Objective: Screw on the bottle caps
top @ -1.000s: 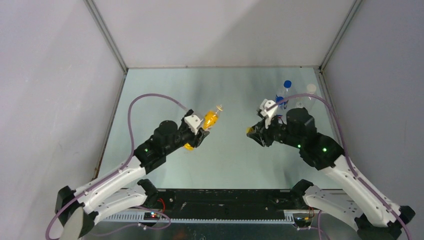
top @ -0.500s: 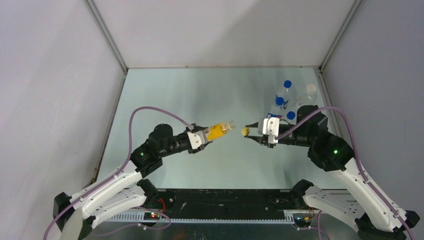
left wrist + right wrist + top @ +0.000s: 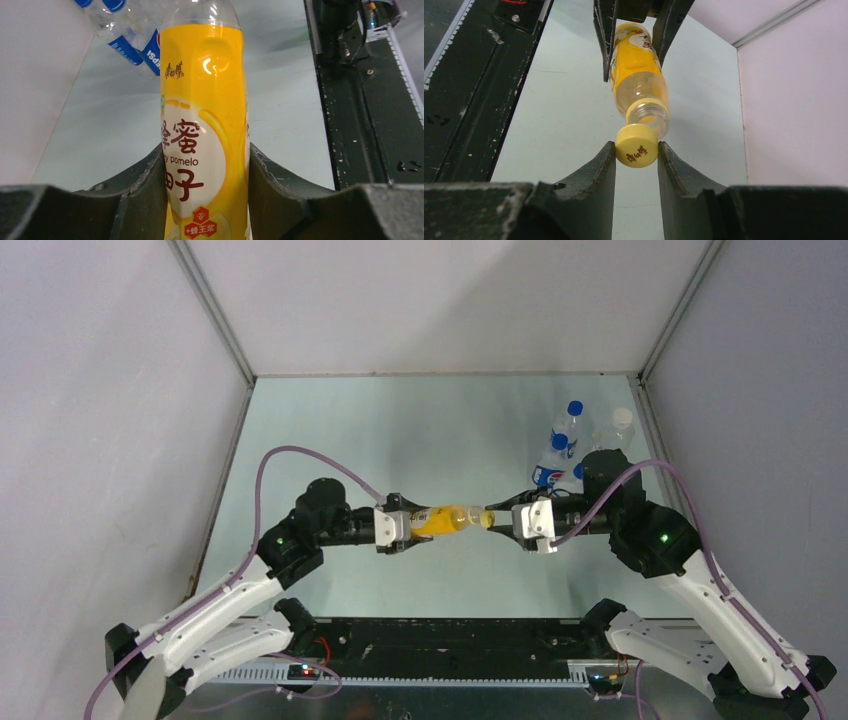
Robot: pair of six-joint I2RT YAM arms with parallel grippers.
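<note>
Two arms were up over the desk [image 3: 400,430], meeting near the middle.

Left fingers [image 3: 147,180] were clamped on the labelled lower body of the one yellow bottle [image 3: 445,518]. The bottle was held off the desk, lying roughly level, with its neck pointing at the right arm.

Right fingers [image 3: 601,175] were pinched shut on the one yellow cap [image 3: 637,145], one finger on each side of it. The cap was right at the bottle's mouth. From the right wrist it sat off-centre, covering the lower left of the open rim, with the rest of the rim showing. I couldn't tell whether cap and neck touched.

There were four more bottles, bunched upright at the far right of the desk, just beyond the right arm. Three had blue caps [image 3: 574,408], one of them partly hidden by the right arm. The fourth was a clear bottle [image 3: 610,442] with one white cap [image 3: 623,417], just to the right of the blue-capped ones.

Count: five bottles and five caps, with only the yellow cap held apart from a bottle.
</note>
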